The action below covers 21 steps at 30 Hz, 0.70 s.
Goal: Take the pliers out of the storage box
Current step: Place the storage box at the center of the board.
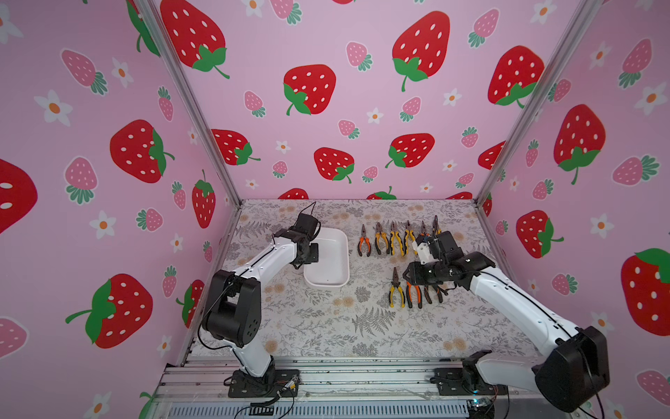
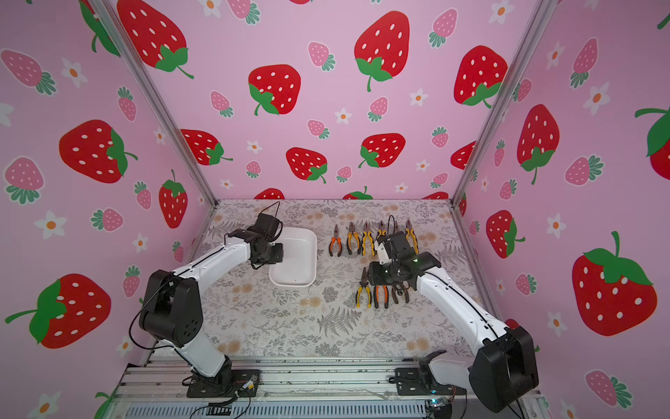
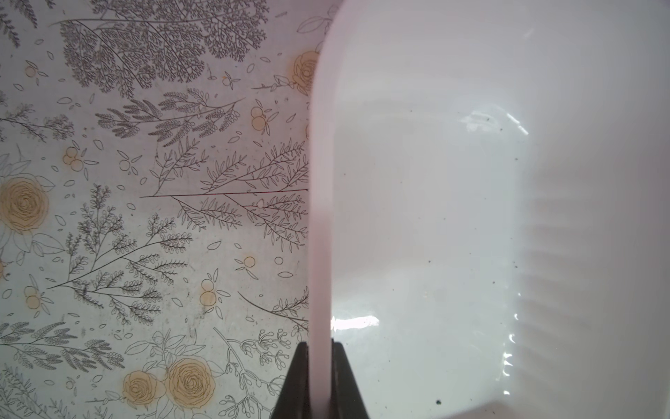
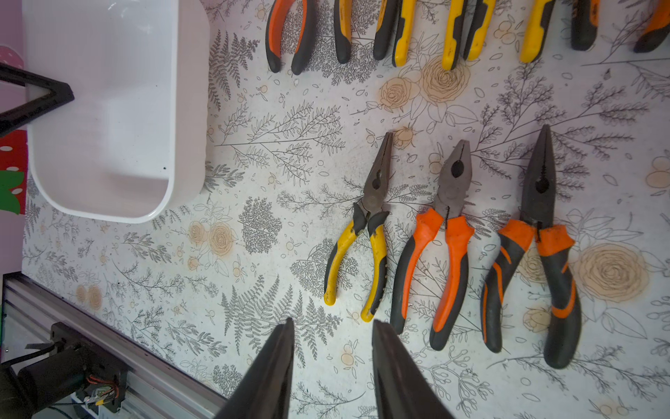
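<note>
The white storage box (image 1: pixel 331 261) (image 2: pixel 299 259) sits left of centre on the floral table and holds nothing. My left gripper (image 1: pixel 312 253) (image 3: pixel 319 344) is shut on the box's left wall, which stands pinched between its black fingers; the box's bare floor (image 3: pixel 435 217) shows beside them. Several pliers (image 1: pixel 393 239) lie in a back row, with three more in a front row: yellow-handled (image 4: pixel 366 232), orange-handled (image 4: pixel 442 246) and long-nosed orange-and-black (image 4: pixel 536 239). My right gripper (image 1: pixel 409 277) (image 4: pixel 331 323) hangs open above the front row's handles, nothing between its fingers.
Pink strawberry-print walls close in the table on three sides. An aluminium rail (image 1: pixel 326 377) with both arm bases runs along the front edge. Bare floral tabletop (image 1: pixel 326 319) lies between the box, the front row and the rail.
</note>
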Available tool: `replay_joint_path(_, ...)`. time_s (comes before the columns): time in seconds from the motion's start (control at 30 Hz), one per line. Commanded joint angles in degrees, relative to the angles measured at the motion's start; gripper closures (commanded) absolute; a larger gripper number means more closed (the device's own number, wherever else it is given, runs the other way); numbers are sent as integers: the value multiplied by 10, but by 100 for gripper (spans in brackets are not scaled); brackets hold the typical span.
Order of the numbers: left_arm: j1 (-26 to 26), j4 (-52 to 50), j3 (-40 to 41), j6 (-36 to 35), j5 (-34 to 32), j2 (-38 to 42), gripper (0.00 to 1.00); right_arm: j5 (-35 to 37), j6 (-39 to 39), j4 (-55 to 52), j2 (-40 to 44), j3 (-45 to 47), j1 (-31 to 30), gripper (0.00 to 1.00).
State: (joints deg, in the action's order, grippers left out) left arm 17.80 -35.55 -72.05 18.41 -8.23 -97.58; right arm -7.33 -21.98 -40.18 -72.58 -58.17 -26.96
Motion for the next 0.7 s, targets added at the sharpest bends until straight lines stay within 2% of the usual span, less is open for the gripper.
replay_joint_path(0.0, 3, 17, 15, 19, 15, -6, 100, -8, -7, -4, 16, 6, 2, 60)
replay_joint_path(0.3, 3, 36, 24, 22, 29, -27, 100, -8, -5, -4, 13, 8, 2, 60)
replay_joint_path(0.43, 2, 34, 19, 23, 26, -37, 88, -12, -6, -2, 11, 10, 2, 60)
replay_joint_path(0.67, 3, 30, 12, 23, 20, -42, 77, -12, -4, -5, 11, 9, 2, 60)
